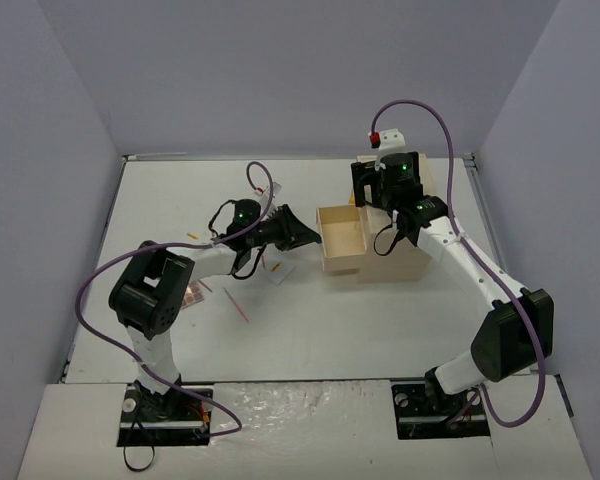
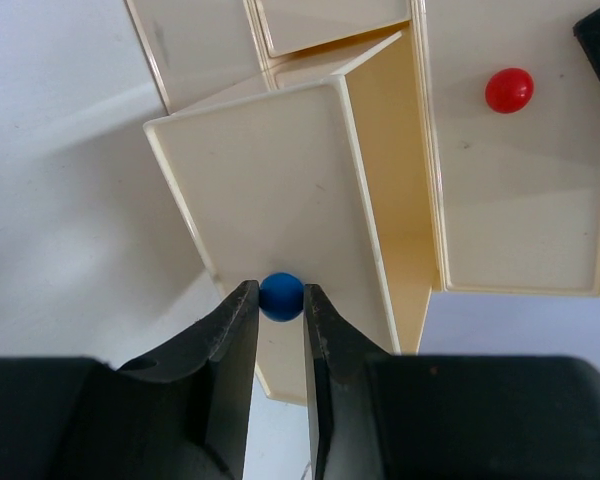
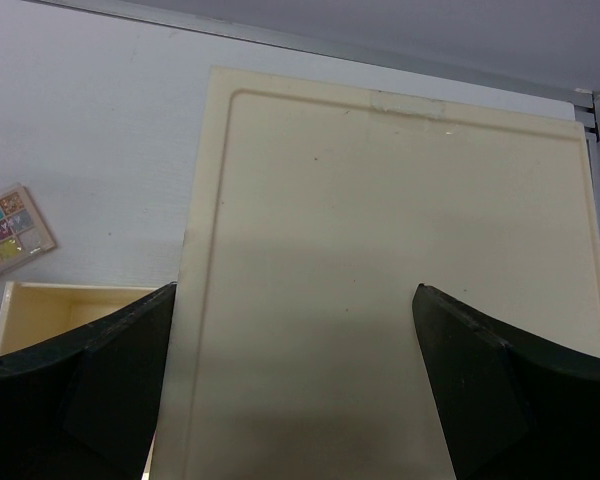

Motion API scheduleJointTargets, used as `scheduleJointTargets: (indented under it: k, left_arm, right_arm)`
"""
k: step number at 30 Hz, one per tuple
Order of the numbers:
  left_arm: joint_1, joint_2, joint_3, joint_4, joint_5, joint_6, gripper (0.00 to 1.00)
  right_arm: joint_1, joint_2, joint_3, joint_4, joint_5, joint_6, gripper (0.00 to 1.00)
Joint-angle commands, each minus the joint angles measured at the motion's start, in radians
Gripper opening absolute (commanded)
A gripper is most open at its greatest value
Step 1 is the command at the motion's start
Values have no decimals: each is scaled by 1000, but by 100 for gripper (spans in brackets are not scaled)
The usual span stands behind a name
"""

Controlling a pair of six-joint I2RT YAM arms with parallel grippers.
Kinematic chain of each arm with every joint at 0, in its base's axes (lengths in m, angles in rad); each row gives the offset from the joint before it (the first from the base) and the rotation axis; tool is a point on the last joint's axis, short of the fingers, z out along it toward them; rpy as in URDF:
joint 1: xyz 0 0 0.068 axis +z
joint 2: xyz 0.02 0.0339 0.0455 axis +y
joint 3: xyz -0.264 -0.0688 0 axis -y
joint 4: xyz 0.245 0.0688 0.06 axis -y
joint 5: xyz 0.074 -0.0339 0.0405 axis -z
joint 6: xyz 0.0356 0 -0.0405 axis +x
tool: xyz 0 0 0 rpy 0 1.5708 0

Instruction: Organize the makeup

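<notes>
You are getting bright, even light from overhead in all three views. Beneath your left gripper [image 2: 278, 287], the pulled-out drawer [image 2: 270, 190] is throwing a soft grey shadow onto the table [image 2: 60, 300] to the left of the fingers [image 2: 220, 350], while the blue knob [image 2: 281, 297] between the tips is showing sharp. The black fingers themselves are rendering as underexposed, slightly soft masses. Ahead of your right gripper [image 3: 295, 287], the box top [image 3: 380, 200] is dimming towards the fingers, and the palette [image 3: 10, 232] off to their left is glinting faintly.

Eyeshadow palette [image 3: 10, 232]: flat on table [image 1: 380, 320], coloured pans facing up. Pink pencil [image 1: 237, 306]: lying loose on table. White card [image 1: 280, 272]: flat, nearby.
</notes>
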Motion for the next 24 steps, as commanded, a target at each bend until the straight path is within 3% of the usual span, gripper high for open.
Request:
scheduleJointTargets:
  k: [1,8,12,20,24]
  left_arm:
    - [42,-79,-7,-54,33,69,0]
    - [62,-118,23,-214,12,172,0]
    - [63,-138,74,-329,-20,242,8]
    - [65,-214,229,-700,-192,417,60]
    - [66,-314,272,-897,-406,490,71]
  right_arm:
    - [-46,41,-11,-72,121,-7,92]
    - [-49,39,-5,-72,94,-13,92]
    - [-49,31,6,-71,57,-19,92]
    - [-47,-37,54,-79,-53,-43,93]
    - [-39,-89,105,-99,-126,-57,94]
